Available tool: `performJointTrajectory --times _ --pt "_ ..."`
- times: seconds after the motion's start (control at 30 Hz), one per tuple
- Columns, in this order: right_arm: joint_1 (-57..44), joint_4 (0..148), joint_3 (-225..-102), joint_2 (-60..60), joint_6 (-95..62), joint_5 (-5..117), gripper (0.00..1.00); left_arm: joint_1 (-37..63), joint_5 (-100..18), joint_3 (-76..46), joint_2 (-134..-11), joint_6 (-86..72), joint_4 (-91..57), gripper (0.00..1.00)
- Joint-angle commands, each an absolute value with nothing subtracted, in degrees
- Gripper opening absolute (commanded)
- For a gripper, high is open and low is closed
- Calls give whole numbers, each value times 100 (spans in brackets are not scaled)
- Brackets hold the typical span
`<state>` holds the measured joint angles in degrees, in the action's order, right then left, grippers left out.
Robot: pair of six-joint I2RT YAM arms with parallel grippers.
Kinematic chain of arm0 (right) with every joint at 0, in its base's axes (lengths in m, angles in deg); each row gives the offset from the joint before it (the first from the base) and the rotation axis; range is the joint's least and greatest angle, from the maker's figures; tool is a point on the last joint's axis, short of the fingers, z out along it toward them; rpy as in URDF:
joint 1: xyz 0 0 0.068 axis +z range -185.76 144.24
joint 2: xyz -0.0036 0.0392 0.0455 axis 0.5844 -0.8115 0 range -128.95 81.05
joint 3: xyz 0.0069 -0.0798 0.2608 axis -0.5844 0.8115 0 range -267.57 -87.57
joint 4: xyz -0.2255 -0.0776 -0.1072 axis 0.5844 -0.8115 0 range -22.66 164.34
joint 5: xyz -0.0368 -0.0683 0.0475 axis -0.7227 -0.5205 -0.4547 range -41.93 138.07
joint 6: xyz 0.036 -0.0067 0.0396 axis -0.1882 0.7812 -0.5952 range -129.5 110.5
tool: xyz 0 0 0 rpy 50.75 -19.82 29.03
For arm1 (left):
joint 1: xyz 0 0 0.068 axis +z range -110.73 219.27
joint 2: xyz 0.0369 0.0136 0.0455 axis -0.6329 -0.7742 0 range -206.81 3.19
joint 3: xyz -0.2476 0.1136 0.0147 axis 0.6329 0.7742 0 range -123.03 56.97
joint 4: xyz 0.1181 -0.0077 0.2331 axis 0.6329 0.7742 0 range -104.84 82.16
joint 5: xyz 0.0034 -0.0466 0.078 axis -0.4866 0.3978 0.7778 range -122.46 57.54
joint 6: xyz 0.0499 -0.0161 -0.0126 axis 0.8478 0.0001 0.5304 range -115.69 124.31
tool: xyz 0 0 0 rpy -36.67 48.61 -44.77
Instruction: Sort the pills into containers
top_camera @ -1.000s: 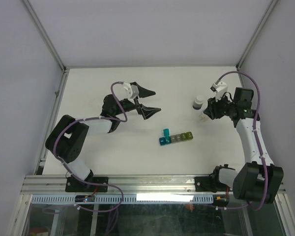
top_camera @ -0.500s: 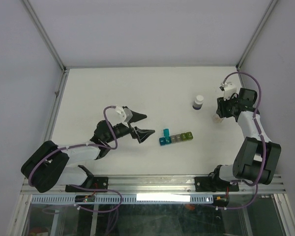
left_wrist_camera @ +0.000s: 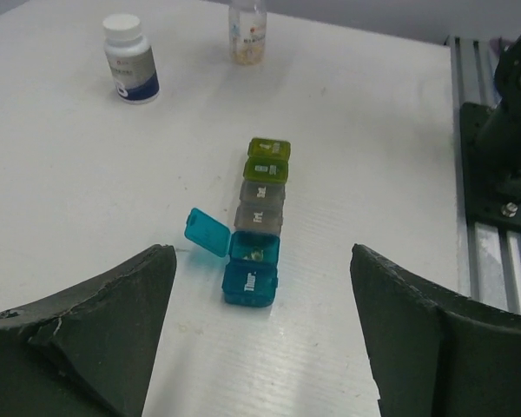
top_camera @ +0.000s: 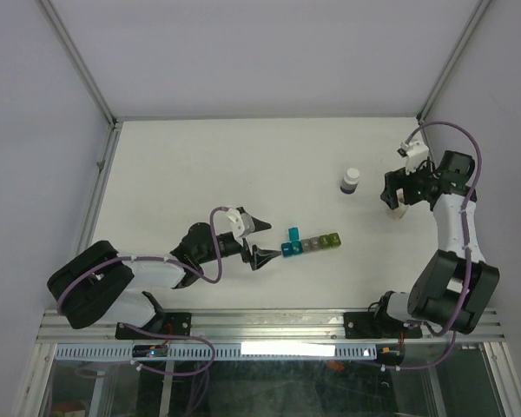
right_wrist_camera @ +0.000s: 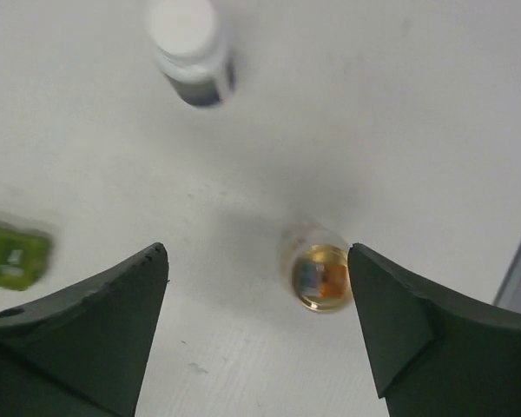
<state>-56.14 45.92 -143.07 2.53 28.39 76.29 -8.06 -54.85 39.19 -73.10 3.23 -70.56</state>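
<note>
Our left gripper (top_camera: 269, 241) is hovering wide open and empty. The containers (left_wrist_camera: 259, 221) are lying on the table just ahead of its spread fingers, a joined strip running teal to grey to yellow-green, with one teal lid (left_wrist_camera: 207, 232) flipped up. Our right gripper (right_wrist_camera: 256, 261) is gaping, holding nothing, above a small clear bottle (right_wrist_camera: 319, 276).
</note>
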Motion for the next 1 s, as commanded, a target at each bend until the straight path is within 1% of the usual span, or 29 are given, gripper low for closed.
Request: performJointTrajectory --times 0.0,0.07,0.1,0.17,0.23,0.27,0.33,0.43,0.5,0.53,0.6,0.7,0.8,0.9,0.97 --pt "-5540 3357 -14984 1048 3597 10198 87 -1022 -5460 3971 -8025 1069 -7704 81" --pt "-5261 3008 -14915 1061 3714 11081 86 -1088 -5498 3852 -8442 1242 -7773 76" --pt "-4999 2994 -14824 1009 3619 11316 86 -1110 -5480 3799 -8697 1296 -7818 74" --pt "-4343 3299 -14597 857 3237 11316 83 -1120 -5465 3725 -9052 1379 -8075 72" --pt "-3767 3800 -14411 654 2861 10967 78 -1123 -5456 3764 -9325 1450 -8463 72" --pt "-3546 4007 -14390 527 2697 10716 75 -1119 -5439 3792 -9444 1472 -8636 72" --pt "-3283 4286 -14474 205 2383 10367 60 -1118 -5397 3795 -9656 1468 -8840 72" --pt "-3047 4372 -14703 -318 2130 10326 41 -1127 -5236 3685 -9989 1451 -8999 73" --pt "-2891 4432 -14743 -579 2020 10228 31 -1134 -5142 3640 -10175 1443 -9141 74" --pt "-2804 4481 -14747 -682 1958 10152 29 -1136 -5136 3616 -10250 1437 -9194 74" --pt "-2677 4507 -14750 -862 1896 10034 26 -1153 -5160 3545 -10374 1408 -9203 74" --pt "-2595 4489 -14771 -1048 1844 10023 26 -1186 -5064 3460 -10522 1406 -9218 73" --pt "-2583 4513 -14777 -1168 1759 9976 26 -1208 -5056 3356 -10657 1398 -9218 70" --pt "-2546 4577 -14795 -1364 1603 9800 23 -1230 -5103 3245 -10799 1397 -9223 68" --pt "-2511 4625 -14778 -1475 1521 9665 23 -1241 -5200 3175 -10873 1410 -9214 66"
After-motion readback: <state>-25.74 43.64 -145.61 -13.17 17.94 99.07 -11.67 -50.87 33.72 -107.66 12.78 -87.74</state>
